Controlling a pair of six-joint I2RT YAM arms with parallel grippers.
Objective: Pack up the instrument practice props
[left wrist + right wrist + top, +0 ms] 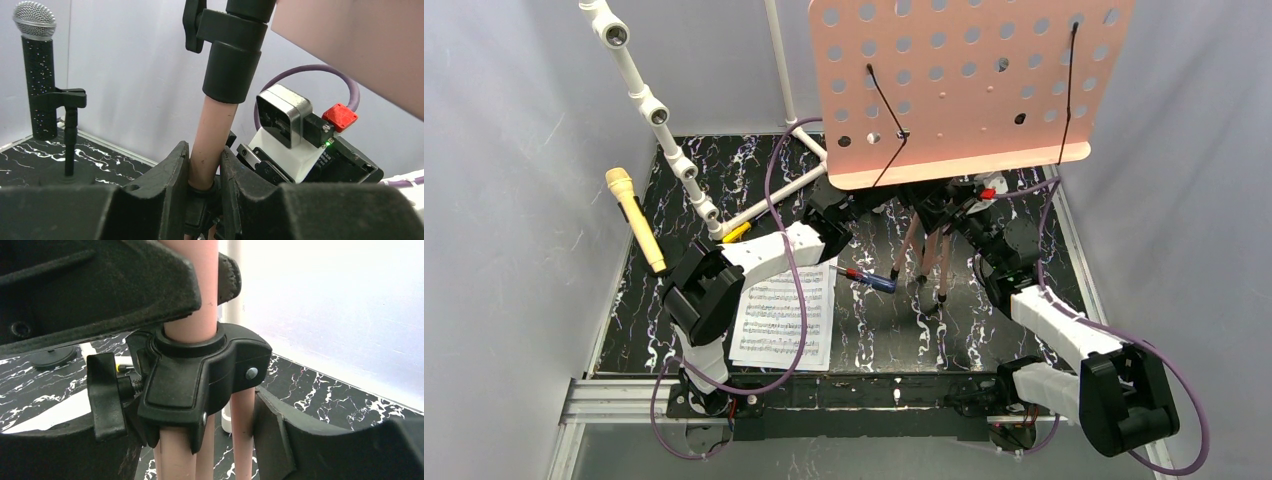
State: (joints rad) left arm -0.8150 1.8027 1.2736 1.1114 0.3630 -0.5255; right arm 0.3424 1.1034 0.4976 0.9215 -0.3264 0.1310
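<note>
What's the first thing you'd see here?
The big pink board full of holes, standing high at the back. Under it, the left arm's jaws pinch its copper pole, and a yellow microphone sits over on the left side.

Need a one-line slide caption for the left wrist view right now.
Left hand clamped on the pinkish-copper stand pole, below its black collar; black grey-headed microphone clipped upright behind.
</note>
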